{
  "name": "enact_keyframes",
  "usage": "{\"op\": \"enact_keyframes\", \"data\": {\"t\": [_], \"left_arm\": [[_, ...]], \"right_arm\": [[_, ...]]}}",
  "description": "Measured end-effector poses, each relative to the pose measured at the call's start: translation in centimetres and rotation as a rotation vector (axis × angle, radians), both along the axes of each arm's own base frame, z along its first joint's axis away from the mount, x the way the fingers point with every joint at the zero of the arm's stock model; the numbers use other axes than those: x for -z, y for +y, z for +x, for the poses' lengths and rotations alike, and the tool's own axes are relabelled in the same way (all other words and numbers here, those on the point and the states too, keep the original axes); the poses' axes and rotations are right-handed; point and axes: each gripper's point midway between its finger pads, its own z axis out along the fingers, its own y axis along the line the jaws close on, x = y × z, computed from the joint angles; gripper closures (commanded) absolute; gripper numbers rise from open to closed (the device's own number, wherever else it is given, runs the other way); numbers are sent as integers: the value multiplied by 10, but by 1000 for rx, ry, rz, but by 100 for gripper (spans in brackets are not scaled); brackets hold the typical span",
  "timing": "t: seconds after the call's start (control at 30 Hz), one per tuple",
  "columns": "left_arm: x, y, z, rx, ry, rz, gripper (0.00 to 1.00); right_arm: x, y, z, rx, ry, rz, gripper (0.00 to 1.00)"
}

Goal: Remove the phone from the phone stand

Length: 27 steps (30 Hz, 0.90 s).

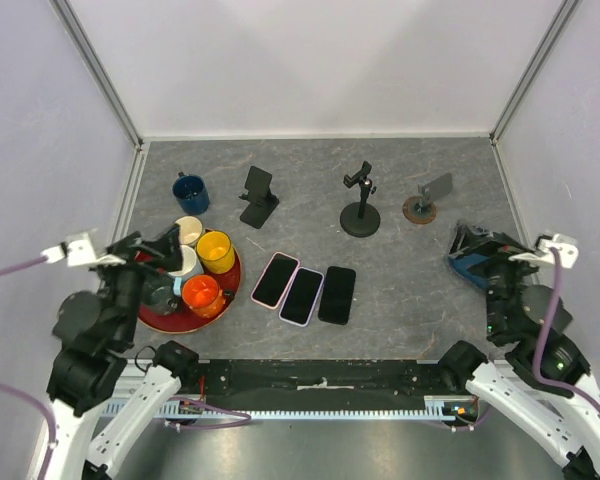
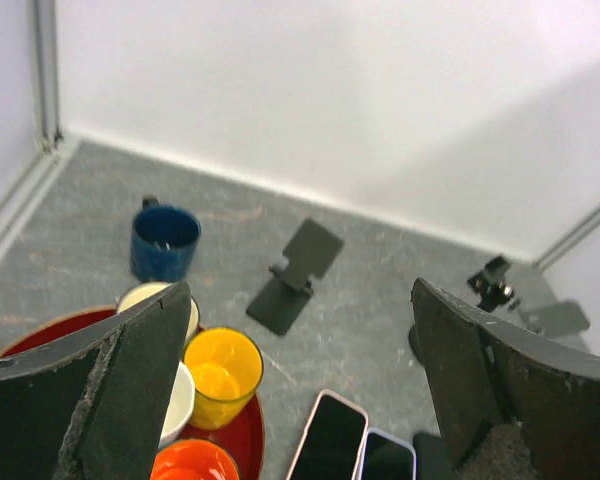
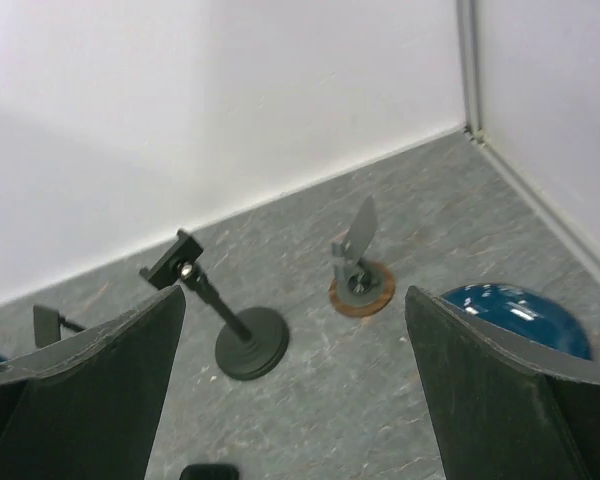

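The tabletop (image 1: 410,300) is finished in matt marbled grey; the phones (image 1: 302,296) are faced in glossy black glass.

Three phones (image 1: 303,292) flat side by side in the middle, three stands (image 1: 360,205) in a row behind them, tray (image 1: 166,322) of cups (image 1: 216,251) at left, mug (image 1: 191,192) behind the tray

Your arms are black on white lower links — left arm (image 1: 85,335) at seven o'clock, right arm (image 1: 525,320) at five. Lilac cables (image 1: 10,268) feed white wrist cameras (image 1: 78,247); the black fingers (image 2: 130,380) look scuffed.
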Motion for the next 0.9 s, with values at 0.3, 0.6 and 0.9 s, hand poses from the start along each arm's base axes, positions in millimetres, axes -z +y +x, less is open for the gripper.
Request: {"op": "enact_keyframes", "data": {"t": [0.3,0.6,0.9], "left_arm": [[-37,44,-52,-102,-204,-58,1],[-39,66,-76,-166,-309,-115,0],[-36,68,-69,-196,-312,-92,0]], "right_arm": [[-19,-51,-36,112,-101,-13,2],[-10,-71,-49,168,-131,-13,2],[12,-66,-40,182,-95,-50,2]]}}
